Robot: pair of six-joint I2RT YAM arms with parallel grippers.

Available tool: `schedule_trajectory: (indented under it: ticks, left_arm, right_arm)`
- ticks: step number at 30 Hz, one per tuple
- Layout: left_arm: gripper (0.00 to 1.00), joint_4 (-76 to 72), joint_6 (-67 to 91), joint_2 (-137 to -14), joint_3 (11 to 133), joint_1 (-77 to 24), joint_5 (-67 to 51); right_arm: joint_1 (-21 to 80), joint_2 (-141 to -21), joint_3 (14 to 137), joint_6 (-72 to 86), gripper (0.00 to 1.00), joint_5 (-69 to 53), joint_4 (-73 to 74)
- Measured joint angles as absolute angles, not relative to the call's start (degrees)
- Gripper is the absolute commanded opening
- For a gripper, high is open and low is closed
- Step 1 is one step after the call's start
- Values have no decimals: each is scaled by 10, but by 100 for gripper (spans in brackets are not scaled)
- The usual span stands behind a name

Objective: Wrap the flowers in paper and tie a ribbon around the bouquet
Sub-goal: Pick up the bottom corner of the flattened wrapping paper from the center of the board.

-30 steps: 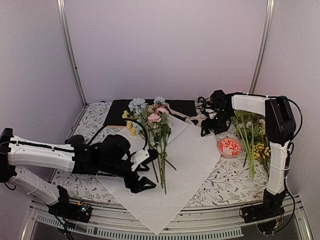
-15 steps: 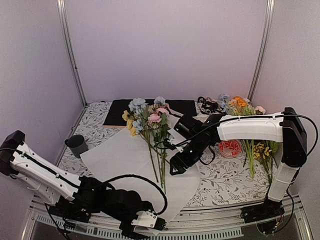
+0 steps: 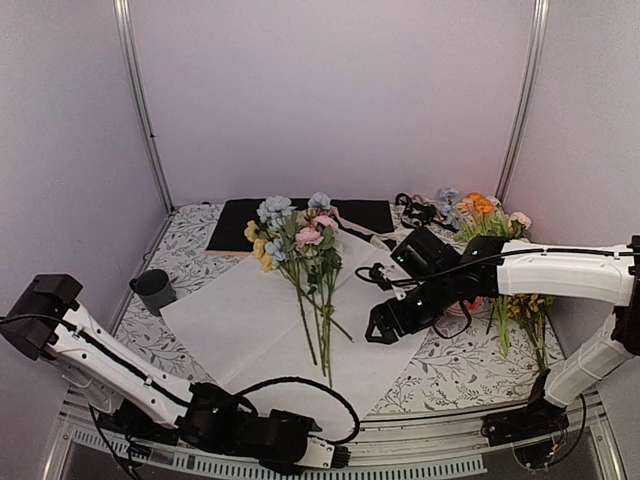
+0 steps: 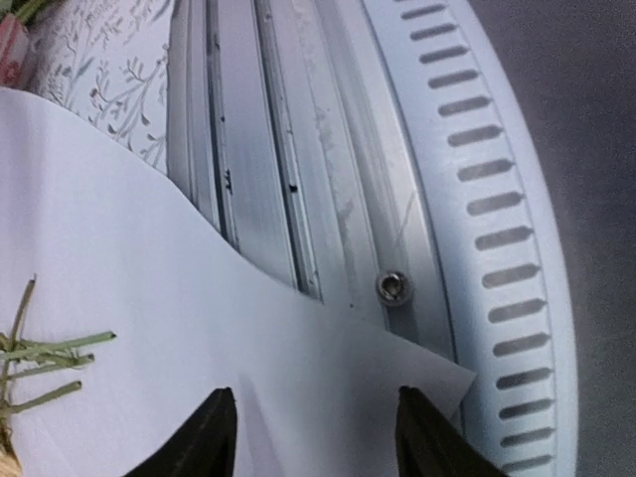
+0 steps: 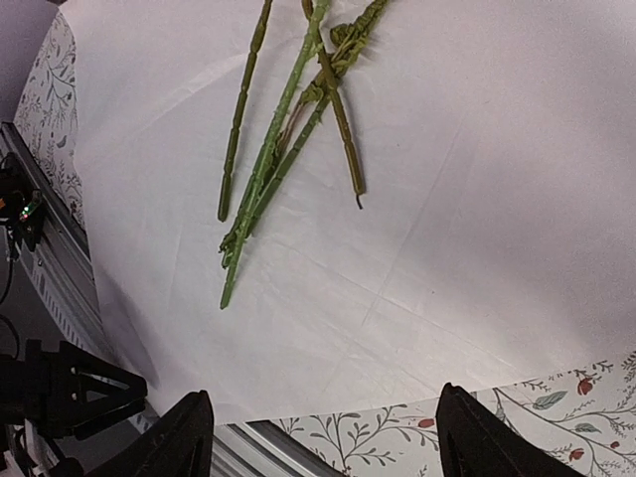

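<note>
Left gripper [image 4: 313, 437] is seen with jaws apart, nothing clamped; the near corner of the paper [image 4: 149, 298] lies just ahead between its fingers, over the metal edge rail [image 4: 328, 199]. Right gripper [image 5: 323, 432] is held wide apart above the paper, stem ends of the flowers [image 5: 288, 149] ahead of it. Grey cup [image 3: 155, 290] and black sheet [image 3: 240, 222] are noted well beyond both

Centre frame, the paper [image 3: 250, 320] is seen as a thin, matt white sheet, faintly creased. The table cover [image 3: 450, 365] beneath is matt and printed with leafy sprigs. At the lower edge, the rail [image 4: 298, 179] is shown as brushed, scuffed metal with a bright screw [image 4: 395, 288]. The right arm [image 3: 560, 270] is cased in glossy white plastic.
</note>
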State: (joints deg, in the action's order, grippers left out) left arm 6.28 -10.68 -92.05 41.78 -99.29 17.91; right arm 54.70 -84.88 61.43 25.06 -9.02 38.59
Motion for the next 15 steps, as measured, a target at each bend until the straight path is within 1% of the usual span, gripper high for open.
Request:
schedule_trajectory:
  ticks: [2, 4, 5, 7, 8, 15]
  left_arm:
    - [41, 59, -102, -929, 421, -997, 199]
    - [31, 58, -100, -931, 420, -999, 218]
    - [23, 62, -99, -931, 419, -999, 228]
    - [3, 70, -98, -931, 412, -999, 247]
    - [0, 74, -96, -931, 408, -999, 255]
    - [0, 85, -93, -928, 395, -993, 295]
  right_arm:
    - [547, -827, 605, 262, 79, -84, 380]
    - [547, -823, 597, 266, 79, -87, 375]
    - [547, -823, 592, 267, 79, -93, 370]
    - [547, -826, 583, 265, 79, -115, 359]
    - [547, -829, 580, 262, 78, -128, 352]
    - [547, -880, 576, 215, 79, -247, 276]
